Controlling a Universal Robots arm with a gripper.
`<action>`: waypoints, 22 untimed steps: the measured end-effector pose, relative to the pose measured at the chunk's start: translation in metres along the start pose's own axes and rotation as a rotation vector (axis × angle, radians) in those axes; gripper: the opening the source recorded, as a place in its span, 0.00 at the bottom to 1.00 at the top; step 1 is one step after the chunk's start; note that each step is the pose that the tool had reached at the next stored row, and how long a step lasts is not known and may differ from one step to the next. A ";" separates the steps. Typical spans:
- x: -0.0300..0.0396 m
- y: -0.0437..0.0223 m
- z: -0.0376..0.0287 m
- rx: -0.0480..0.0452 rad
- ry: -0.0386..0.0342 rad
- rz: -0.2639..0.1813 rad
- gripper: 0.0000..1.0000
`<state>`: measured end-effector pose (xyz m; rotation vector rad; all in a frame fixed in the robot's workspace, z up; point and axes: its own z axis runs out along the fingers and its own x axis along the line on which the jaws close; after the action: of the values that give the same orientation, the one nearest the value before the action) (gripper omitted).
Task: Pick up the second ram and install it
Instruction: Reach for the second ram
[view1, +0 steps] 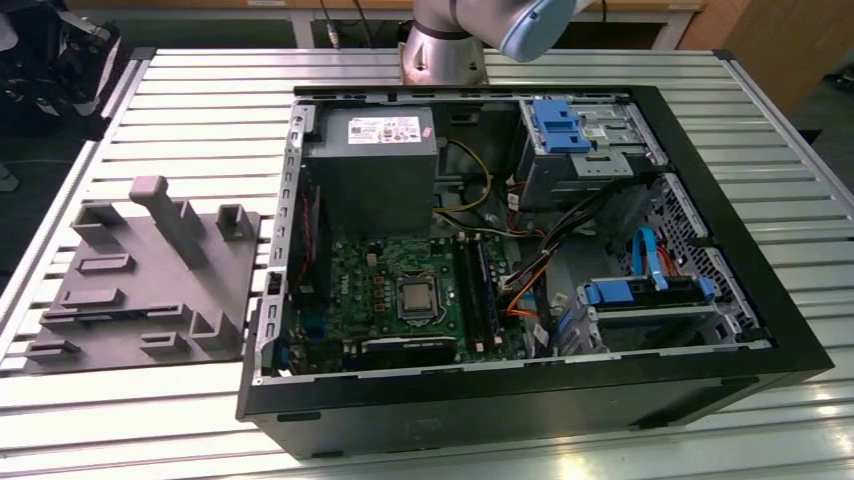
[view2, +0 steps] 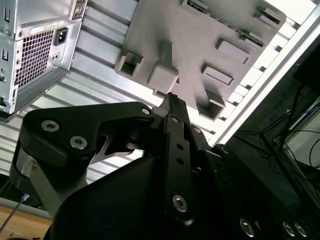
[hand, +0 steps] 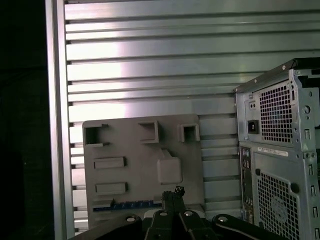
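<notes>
The gripper (hand: 172, 194) is clenched, tips pinched together with nothing between them. It hangs high over the table (view1: 200, 110), pointing down toward the grey tray (hand: 130, 150). The ram (hand: 131, 204) is in that tray, a thin blue-green strip standing on its long edge in a holder along the tray's edge, just beside the gripper tips in the first wrist view, so it's not picked up yet.

In the exterior view the tray (view1: 147, 270) sits by the table's edge on the exterior view's left. The open computer case (view1: 534, 385) lies right next to it and takes up the middle of the table. Inside the case the green motherboard (view1: 400, 280) sits below the grey power supply (view1: 374, 165). The arm (view1: 454, 40) comes up from the table's far edge.
</notes>
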<state>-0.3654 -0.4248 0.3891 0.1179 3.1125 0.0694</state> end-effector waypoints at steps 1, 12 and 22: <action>0.0007 -0.0004 0.0002 -0.0001 -0.0001 0.000 0.11; 0.0067 -0.0070 0.0019 0.0000 -0.0001 0.000 0.11; 0.0108 -0.0139 0.0045 0.0000 0.0000 0.000 0.11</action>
<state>-0.3772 -0.4376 0.3837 0.1180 3.1125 0.0694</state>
